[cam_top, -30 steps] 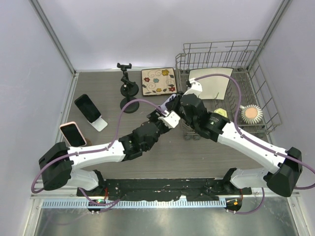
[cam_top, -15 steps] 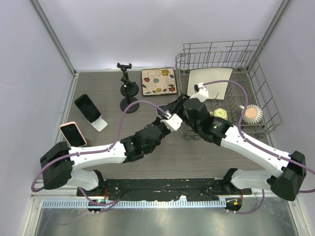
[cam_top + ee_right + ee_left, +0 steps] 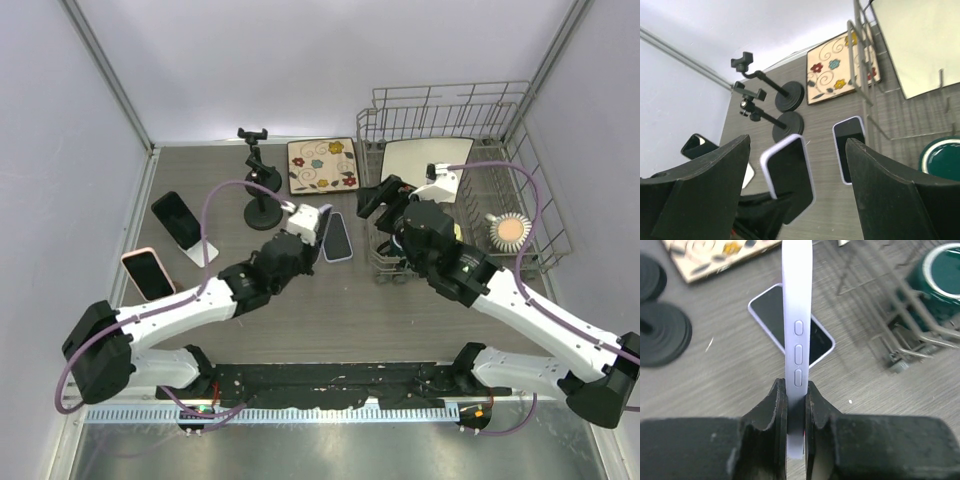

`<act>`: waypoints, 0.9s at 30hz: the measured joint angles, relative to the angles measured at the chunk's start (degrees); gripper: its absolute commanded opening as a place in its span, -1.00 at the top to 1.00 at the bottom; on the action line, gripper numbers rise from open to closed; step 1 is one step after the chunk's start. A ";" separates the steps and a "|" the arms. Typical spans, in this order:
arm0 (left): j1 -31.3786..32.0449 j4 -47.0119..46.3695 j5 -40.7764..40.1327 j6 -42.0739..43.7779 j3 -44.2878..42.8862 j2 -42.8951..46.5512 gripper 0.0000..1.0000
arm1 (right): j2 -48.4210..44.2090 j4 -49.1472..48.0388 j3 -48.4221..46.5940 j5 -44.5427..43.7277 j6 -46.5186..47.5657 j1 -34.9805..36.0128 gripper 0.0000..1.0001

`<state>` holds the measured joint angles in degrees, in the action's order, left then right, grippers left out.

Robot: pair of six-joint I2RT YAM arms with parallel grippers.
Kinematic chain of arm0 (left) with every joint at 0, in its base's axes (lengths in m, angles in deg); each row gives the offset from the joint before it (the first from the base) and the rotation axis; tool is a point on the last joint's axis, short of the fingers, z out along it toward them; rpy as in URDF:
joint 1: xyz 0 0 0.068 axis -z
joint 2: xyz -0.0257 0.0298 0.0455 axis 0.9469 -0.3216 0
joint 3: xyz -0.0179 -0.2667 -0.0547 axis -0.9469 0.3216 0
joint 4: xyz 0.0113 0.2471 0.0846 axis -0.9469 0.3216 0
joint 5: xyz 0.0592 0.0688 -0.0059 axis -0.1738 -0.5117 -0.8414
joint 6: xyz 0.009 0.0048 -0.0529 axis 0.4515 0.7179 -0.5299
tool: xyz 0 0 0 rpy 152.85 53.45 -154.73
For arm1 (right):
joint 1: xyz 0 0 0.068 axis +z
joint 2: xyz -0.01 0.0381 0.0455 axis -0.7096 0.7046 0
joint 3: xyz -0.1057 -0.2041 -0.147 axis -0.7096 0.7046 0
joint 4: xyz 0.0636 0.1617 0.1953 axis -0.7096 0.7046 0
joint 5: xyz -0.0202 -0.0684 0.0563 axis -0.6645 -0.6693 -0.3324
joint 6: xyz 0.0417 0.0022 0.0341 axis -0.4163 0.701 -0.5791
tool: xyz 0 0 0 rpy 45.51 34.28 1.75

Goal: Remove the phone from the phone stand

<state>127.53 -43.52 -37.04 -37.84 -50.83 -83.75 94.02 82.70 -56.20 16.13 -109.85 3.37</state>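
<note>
**One phone off its stand, not yet set down**

One lavender phone (image 3: 798, 315) is clear of any holder. The left pincer (image 3: 796, 390) is clamped on one end of it, edge-on, above the table (image 3: 330, 310). The right pincer (image 3: 797, 147) hangs with its jaws wide apart, gripping nothing. The clamps of both black phone stands, the nearer (image 3: 754, 95) and the farther (image 3: 746, 57), look bare, so the removal itself appears done. What seems left is laying the held phone down, perhaps beside the second lavender phone (image 3: 337, 237), which lies flat near the dish rack (image 3: 540, 200).

The left wrist view shows the grip itself — side buttons, jaws pressed on both faces — which the overhead view leaves vague. The right wrist view shows the bare clamps best. Only the overhead view takes in both further phones at the table's left: a dark phone (image 3: 178, 218) propped on a white stand and a pink-cased phone (image 3: 148, 272).
</note>
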 measured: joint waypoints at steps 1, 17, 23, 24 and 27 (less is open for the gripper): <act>-2.86 1.40 2.01 -3.10 0.44 0.68 1.00 | -0.33 0.00 0.00 -0.63 0.63 0.00 -0.66; -26.36 4.55 26.34 -31.36 4.02 -10.05 1.00 | -6.75 0.07 1.77 -8.15 8.15 -0.02 -0.68; -26.75 -0.09 29.05 -34.45 0.81 -17.59 1.00 | -10.01 0.59 3.32 -9.75 9.75 -0.07 -0.68; -26.80 -1.27 29.42 -35.10 0.55 -18.56 1.00 | -10.38 0.68 3.32 -9.97 10.16 -0.07 -0.68; -26.84 -3.69 30.16 -37.22 -0.11 -20.83 1.00 | -11.43 1.01 3.45 -10.64 10.95 -0.07 -0.69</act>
<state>100.69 -47.21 -6.87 -75.06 -50.94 -104.58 82.58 83.70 -52.75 5.49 -98.90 3.31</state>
